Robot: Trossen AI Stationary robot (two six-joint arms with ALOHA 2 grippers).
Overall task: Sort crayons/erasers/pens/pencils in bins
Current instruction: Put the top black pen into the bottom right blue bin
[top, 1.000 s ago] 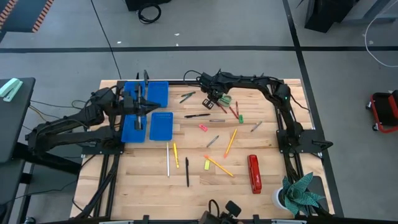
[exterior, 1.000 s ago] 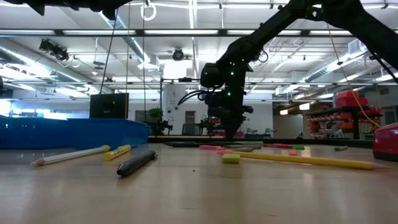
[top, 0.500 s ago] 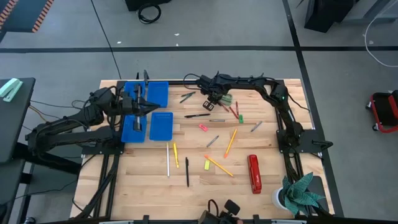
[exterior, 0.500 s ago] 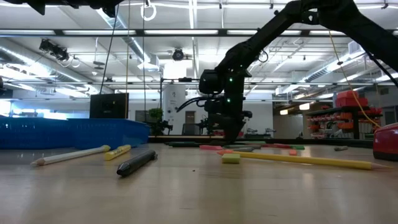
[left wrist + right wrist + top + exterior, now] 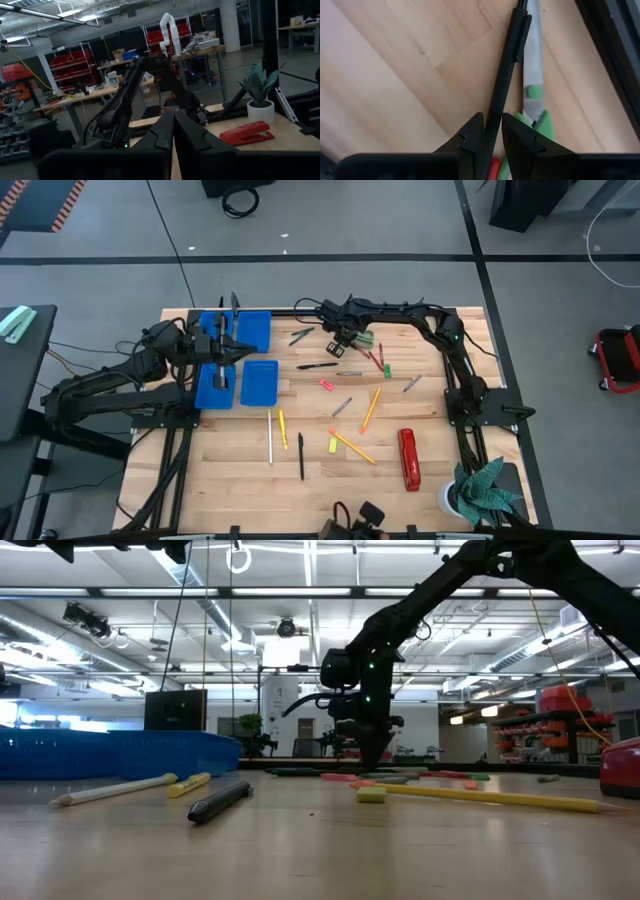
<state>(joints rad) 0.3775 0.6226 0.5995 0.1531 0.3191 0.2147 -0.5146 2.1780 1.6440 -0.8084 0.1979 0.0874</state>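
Note:
My right gripper (image 5: 346, 336) is down at the table's far middle, part open around a black pen (image 5: 507, 65) that lies beside the green-handled scissors (image 5: 534, 107). My left gripper (image 5: 246, 352) hangs shut and empty above the four blue bins (image 5: 260, 382) at the far left. Pencils (image 5: 371, 408), other pens (image 5: 300, 455), a pink eraser (image 5: 326, 385), a yellow eraser (image 5: 333, 445) and crayons (image 5: 387, 370) lie loose on the wood. My right gripper has the black pen's barrel (image 5: 493, 116) between its two fingers, away from the clip end (image 5: 519, 35). The fingers come from above, pointing steeply down, and lie across the pen. Whether the pen rests on the table or is raised, I cannot tell.
A red stapler (image 5: 409, 458) lies near the right front, with a potted plant (image 5: 482, 490) at the front right corner. The scissors' grey blade (image 5: 532, 55) runs right alongside the black pen. Black frame rails (image 5: 300, 311) border the table.

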